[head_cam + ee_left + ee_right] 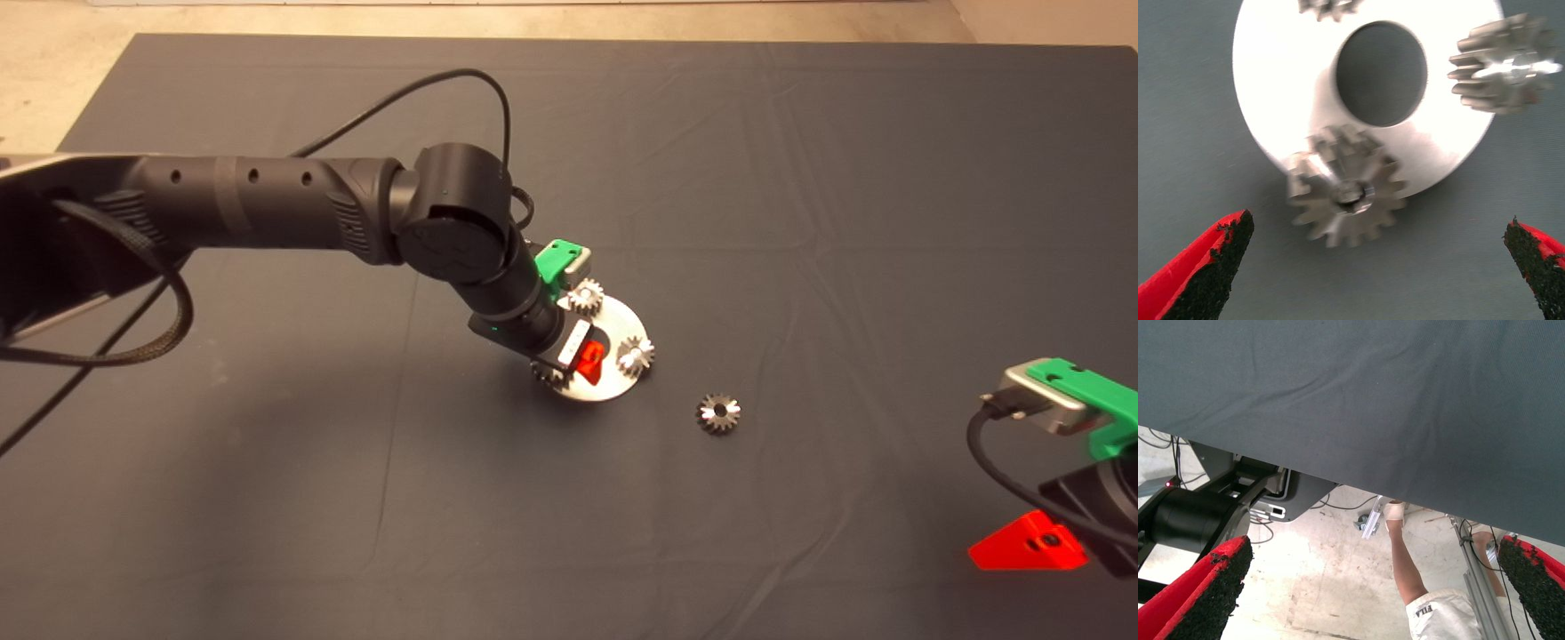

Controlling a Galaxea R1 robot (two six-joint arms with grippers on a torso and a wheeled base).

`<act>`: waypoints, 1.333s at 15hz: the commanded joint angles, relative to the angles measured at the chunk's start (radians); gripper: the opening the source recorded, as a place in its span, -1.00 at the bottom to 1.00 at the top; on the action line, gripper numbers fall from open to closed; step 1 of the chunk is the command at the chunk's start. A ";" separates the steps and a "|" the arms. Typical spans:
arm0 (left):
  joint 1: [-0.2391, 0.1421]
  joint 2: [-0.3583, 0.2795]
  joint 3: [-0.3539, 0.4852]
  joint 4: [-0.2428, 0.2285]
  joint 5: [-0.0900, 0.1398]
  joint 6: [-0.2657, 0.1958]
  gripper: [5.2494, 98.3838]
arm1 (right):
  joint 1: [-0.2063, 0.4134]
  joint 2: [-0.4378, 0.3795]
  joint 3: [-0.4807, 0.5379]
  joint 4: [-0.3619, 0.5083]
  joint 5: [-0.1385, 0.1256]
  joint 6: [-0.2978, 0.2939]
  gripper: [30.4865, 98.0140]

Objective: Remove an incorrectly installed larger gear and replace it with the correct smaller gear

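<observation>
A round silver plate (613, 378) with a centre hole lies mid-mat and carries three gears at its rim. The larger gear (1345, 197) sits on the plate's near edge, mostly hidden under my left wrist in the head view. My left gripper (1377, 227) hovers just over it, open, one finger (1211, 267) on each side and neither touching. Two small gears (586, 296) (636, 354) stand on the other pegs. The smaller gear (718, 413) lies loose on the mat to the plate's right. My right gripper (1036, 542) waits open at the lower right edge.
The dark mat (800, 178) spreads wide around the plate. In the right wrist view, the floor beyond the mat edge shows a person's leg (1405, 567) and the robot's black base (1198, 520). A cable (462, 84) loops above the left arm.
</observation>
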 commanded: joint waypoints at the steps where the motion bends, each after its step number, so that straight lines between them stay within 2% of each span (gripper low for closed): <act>1: 0.001 0.014 -0.018 0.012 0.002 -0.002 0.98 | 0.012 0.000 0.002 0.017 -0.120 0.006 0.99; 5: 0.003 0.012 -0.031 0.049 0.005 -0.001 0.98 | 0.012 0.000 0.002 0.017 -0.121 0.006 0.99; 11: 0.004 0.008 -0.036 0.067 0.010 0.001 0.98 | 0.012 0.001 0.002 0.017 -0.121 0.006 0.99; 15: 0.047 0.008 -0.028 0.107 0.013 0.002 0.98 | 0.011 0.001 0.002 0.017 -0.121 0.006 0.99; 20: 0.047 0.008 -0.026 0.109 0.013 0.002 0.98 | 0.012 0.001 0.002 0.017 -0.121 0.006 0.99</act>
